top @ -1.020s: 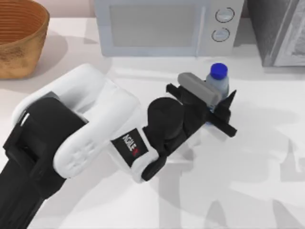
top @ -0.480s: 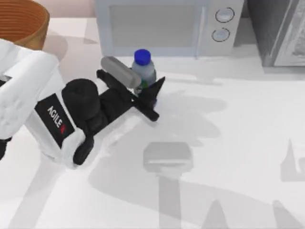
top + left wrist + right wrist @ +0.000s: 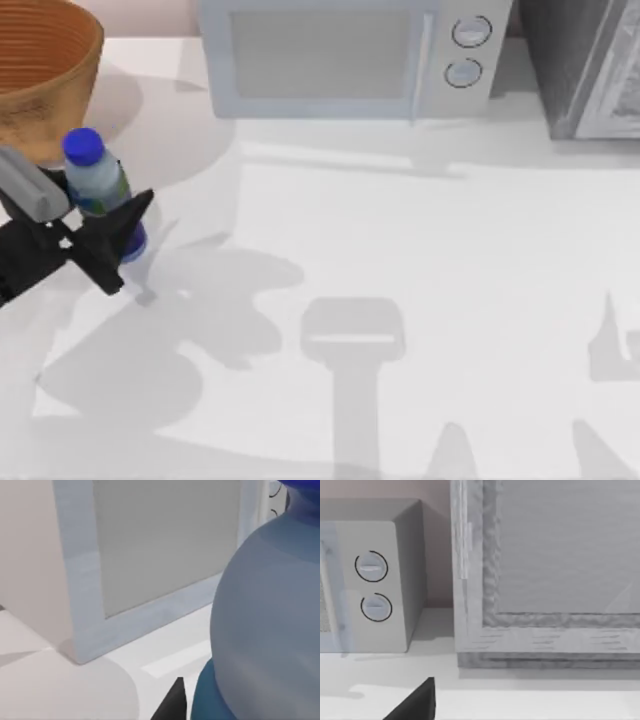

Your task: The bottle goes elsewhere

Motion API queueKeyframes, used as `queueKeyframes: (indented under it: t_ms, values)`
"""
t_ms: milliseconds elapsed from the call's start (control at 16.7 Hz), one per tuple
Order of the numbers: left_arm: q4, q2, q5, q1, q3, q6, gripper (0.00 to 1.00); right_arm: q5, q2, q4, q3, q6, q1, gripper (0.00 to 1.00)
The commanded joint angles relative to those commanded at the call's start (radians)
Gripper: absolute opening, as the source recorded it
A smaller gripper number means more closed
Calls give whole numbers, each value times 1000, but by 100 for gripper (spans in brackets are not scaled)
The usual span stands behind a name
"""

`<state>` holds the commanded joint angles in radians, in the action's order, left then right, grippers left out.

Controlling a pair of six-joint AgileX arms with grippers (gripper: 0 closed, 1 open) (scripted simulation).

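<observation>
The bottle [image 3: 98, 188], clear with a blue cap and a blue label, hangs above the table near its left edge, just in front of the basket. My left gripper [image 3: 85, 215] is shut on the bottle's body, a black finger [image 3: 122, 232] on either side. In the left wrist view the bottle [image 3: 270, 610] looms very close, with a black fingertip [image 3: 172, 705] beside it. A dark part of my right gripper [image 3: 415, 702] sits at the edge of the right wrist view.
A wicker basket [image 3: 40, 70] stands at the back left. A white microwave [image 3: 340, 50] sits at the back middle, with a grey cabinet [image 3: 590, 70] at the back right. The arms' shadows fall across the white tabletop [image 3: 450, 250].
My left arm has swung the bottle from the middle right of the table, past the microwave's front, to the far left beside the basket.
</observation>
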<state>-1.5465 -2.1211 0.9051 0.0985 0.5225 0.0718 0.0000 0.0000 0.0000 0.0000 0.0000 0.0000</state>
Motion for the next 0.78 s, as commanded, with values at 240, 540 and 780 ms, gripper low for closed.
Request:
queueKeyframes:
  t_ms: [240,540,780]
  values:
    - [-12,34,48,48,-47,5,0,0,0,0,0,0,0,100]
    - [-15,11,35,33,-31,5,0,0,0,0,0,0,0,100]
    - [-49,-103,-31,-40,57,-3,0,0,0,0,0,0,0,100]
